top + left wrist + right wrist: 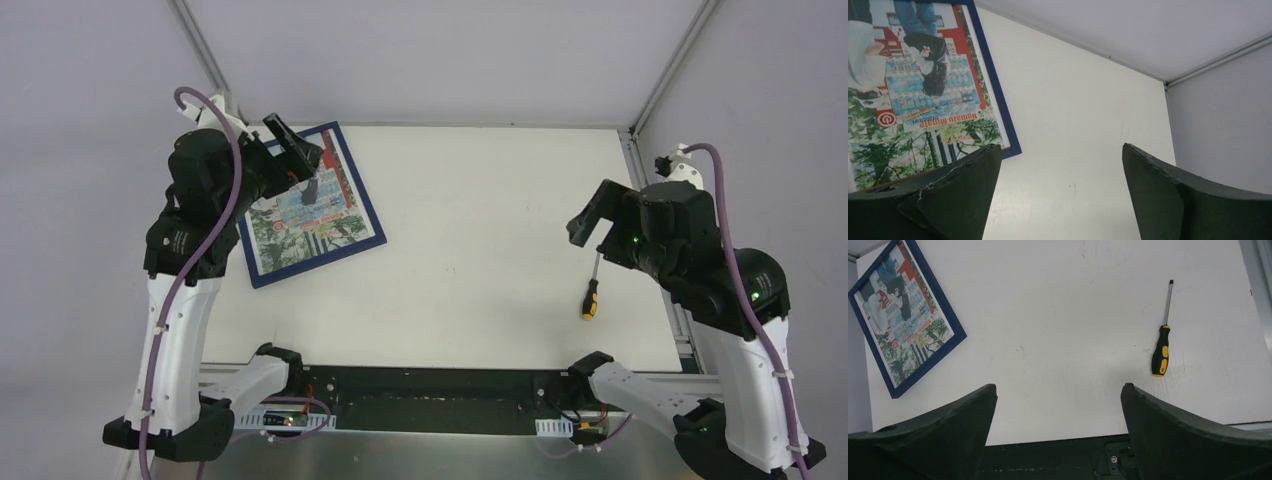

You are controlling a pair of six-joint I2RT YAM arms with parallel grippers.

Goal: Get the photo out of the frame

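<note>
The right end effector (1058, 390) hangs with fingers apart above bare tabletop (1058, 315), with the screwdriver (1161, 352) at right. At upper left of the top view, the frame (320, 263) lies flat with the photo (310, 235) inside, face up. The left end effector (1060, 150), also apart, hovers over its far part, hiding some print.

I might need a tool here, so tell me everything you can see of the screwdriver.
The screwdriver has a black and yellow grip, plastic by its look, and a thin metal shaft with a flat tip. It lies flat on the white table, on the right side, tip pointing away from the arms. Only the table touches it; the open right pincer is clear of it.
</note>
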